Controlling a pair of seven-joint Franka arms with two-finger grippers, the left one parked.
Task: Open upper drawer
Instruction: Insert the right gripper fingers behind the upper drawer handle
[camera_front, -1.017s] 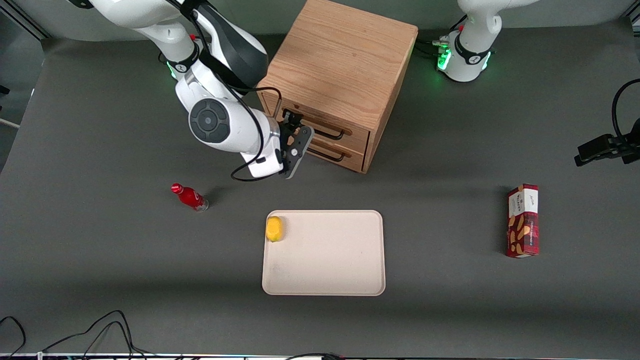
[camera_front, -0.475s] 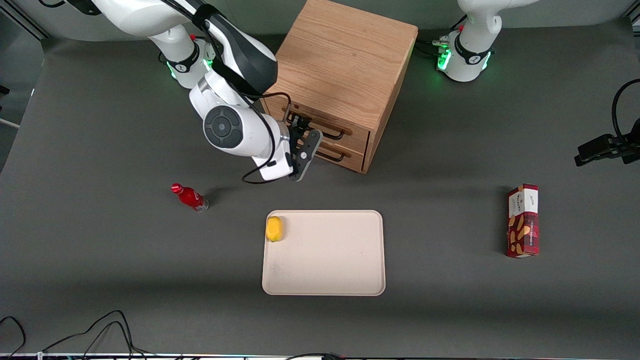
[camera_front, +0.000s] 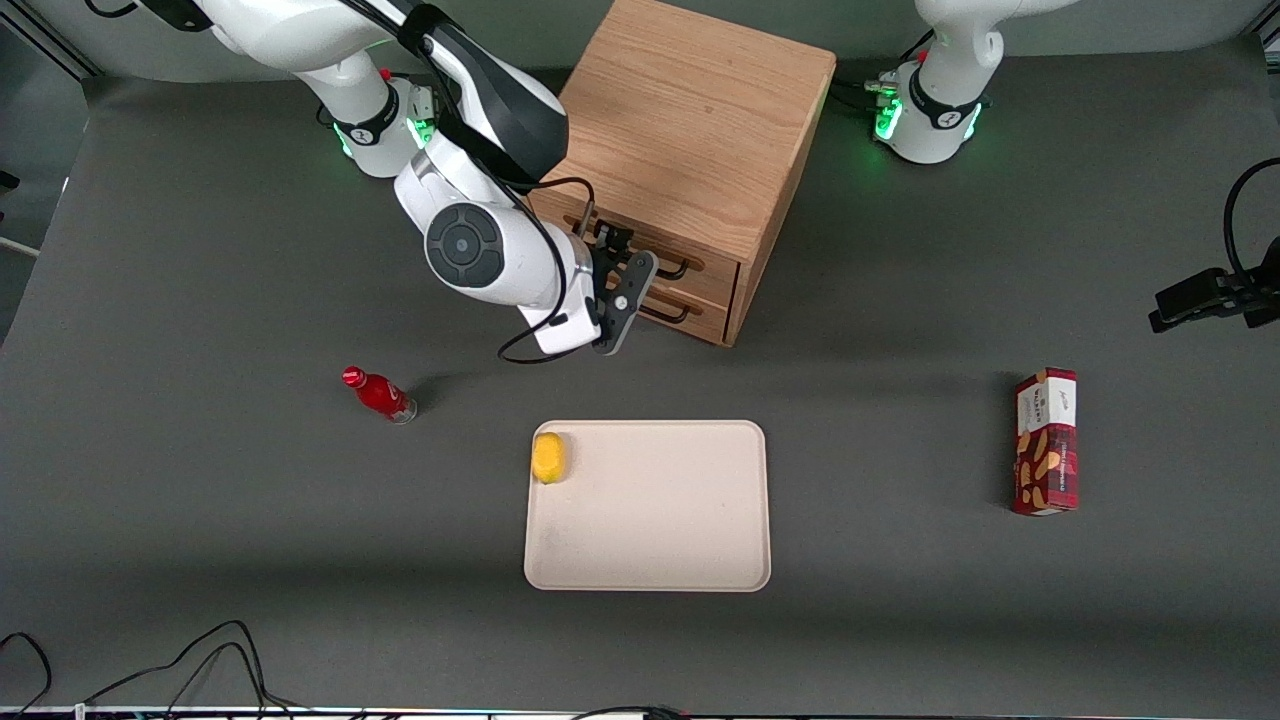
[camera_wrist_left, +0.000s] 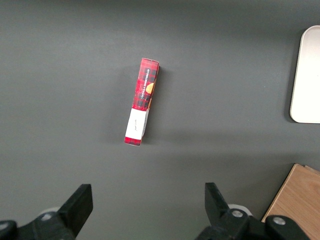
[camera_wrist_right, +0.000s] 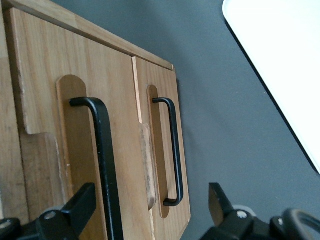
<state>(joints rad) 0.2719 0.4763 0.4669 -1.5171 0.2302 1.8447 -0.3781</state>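
Hand hovers open before shut upper drawer; its handle runs lengthwise across the front, bare bench ahead.

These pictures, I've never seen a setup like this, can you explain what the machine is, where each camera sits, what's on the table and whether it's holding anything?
It is a pair of white robot arms bolted to a dark table. The wide picture looks down from the front. The other two come from cameras on the arms' wrists.

The working arm's gripper, a two-finger claw, is right in front of a wooden cabinet with two drawers. Its wrist camera shows its open fingers on either side of the black handle of the upper drawer, not yet closed on it. It holds nothing, and both drawers look shut.

Nearer the front camera lies a cream tray with a yellow fruit in one corner. A red bottle lies toward the working arm's end, and a red snack box toward the parked arm's end.
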